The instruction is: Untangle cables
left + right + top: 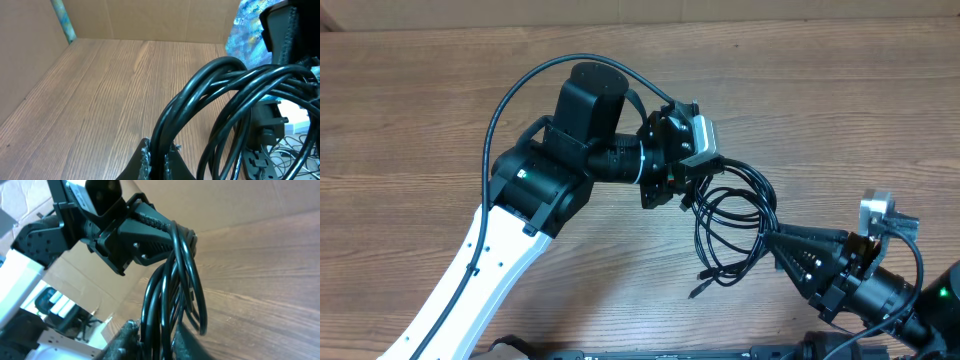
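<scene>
Left arm [520, 215] reaches in from the lower left. The left gripper [688, 198] is clamped on the cables [766, 205]; the wrist view shows several black strands pinched between its fingertips [146, 159] and arching up over the wooden table [420, 120]. The cables form one looped, tangled bundle right of table centre, strung between the two grippers, with one plug end [696, 292] trailing at the bottom of the loops. Right gripper [772, 240], entering from the lower right, is closed around the right side of the bundle, with strands running down between its fingers [126, 336].
</scene>
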Robot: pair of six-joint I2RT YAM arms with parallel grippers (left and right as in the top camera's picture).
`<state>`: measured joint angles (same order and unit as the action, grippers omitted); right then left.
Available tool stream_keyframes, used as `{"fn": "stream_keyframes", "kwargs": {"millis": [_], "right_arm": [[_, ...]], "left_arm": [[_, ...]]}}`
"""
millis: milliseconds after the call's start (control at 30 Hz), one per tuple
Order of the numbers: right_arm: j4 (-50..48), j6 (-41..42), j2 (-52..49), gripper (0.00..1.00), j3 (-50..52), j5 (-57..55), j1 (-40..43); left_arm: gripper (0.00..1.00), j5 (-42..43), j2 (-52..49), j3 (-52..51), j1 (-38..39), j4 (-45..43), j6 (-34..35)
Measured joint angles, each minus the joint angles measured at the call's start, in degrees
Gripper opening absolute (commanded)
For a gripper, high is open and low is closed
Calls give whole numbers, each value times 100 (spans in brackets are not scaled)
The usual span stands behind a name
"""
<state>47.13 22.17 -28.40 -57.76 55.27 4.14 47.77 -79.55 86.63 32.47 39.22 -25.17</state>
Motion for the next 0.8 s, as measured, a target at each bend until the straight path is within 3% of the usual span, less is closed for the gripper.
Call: {"fn": "stream_keyframes", "kwargs": {"millis": [167,600,800], "right_arm": [[-2,13,0,4,0,2,0],[-22,7,0,4,0,-763,-2],[-509,-195,0,4,9,-1182,-9]], "left_arm": [[4,-4,0,0,0,37,0],[4,-284,0,0,4,520,66],[4,-275,0,33,11,822,109]]}}
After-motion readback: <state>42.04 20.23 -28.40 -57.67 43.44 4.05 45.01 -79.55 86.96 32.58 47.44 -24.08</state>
